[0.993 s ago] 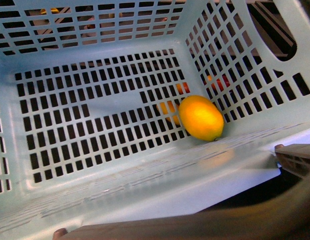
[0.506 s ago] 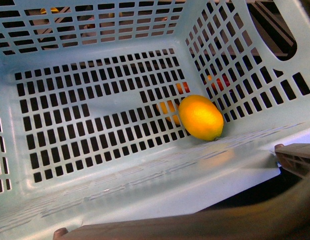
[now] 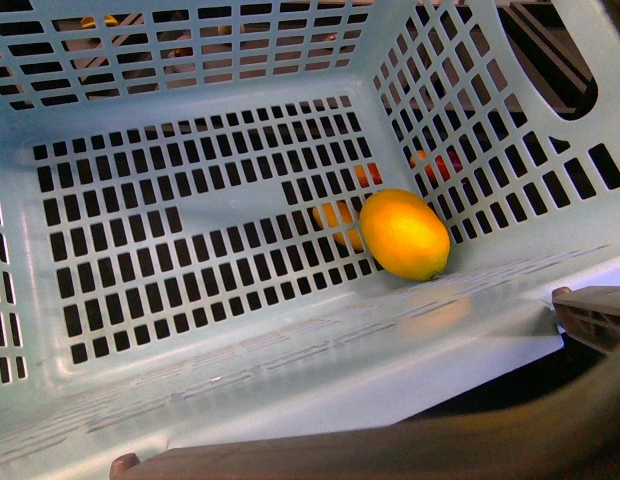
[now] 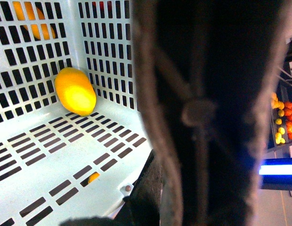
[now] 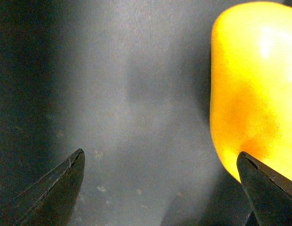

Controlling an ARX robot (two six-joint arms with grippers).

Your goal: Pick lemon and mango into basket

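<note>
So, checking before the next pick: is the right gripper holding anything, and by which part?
Nothing: the right gripper is open, and the yellow fruit lies beside one fingertip, ungripped.

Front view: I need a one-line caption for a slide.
Lemon lying on the slotted floor of the teal basket, close to a side wall.

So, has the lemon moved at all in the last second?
No. The lemon sits on the same floor slots as before, by the right wall of the basket.
</note>
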